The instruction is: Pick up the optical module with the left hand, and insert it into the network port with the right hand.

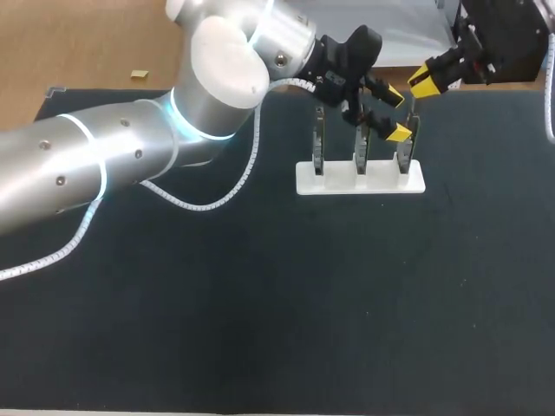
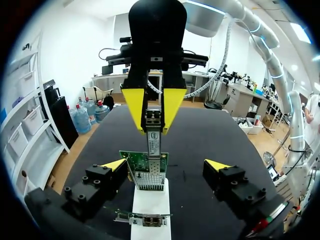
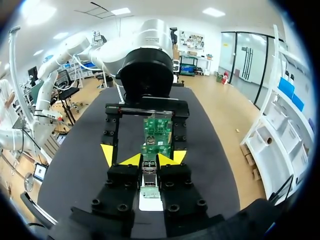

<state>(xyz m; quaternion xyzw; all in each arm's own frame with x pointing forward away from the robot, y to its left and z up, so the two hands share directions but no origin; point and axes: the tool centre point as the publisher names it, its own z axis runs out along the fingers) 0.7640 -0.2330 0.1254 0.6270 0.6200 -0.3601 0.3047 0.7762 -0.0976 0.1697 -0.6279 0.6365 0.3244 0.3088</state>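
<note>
The optical module (image 2: pixel 152 136) is a slim metal stick, and my right gripper (image 2: pixel 153 107) is shut on it from above. Its lower end meets the port on the top edge of a green network card (image 2: pixel 145 169). That card stands upright at the right end of a white stand (image 1: pixel 360 178). My left gripper (image 2: pixel 166 165) is open, one finger on each side of the card, touching nothing. In the right wrist view the module (image 3: pixel 149 174) sits between the fingers of the right gripper (image 3: pixel 150 160), with the card (image 3: pixel 157 132) just ahead. In the head view the left gripper (image 1: pixel 397 113) is below the right gripper (image 1: pixel 421 85).
Two more cards (image 1: pixel 318 143) (image 1: pixel 360 149) stand in the same stand. My left arm (image 1: pixel 130 147) stretches across the left half of the black table, trailing a white cable (image 1: pixel 208 204). The stand sits near the table's far edge.
</note>
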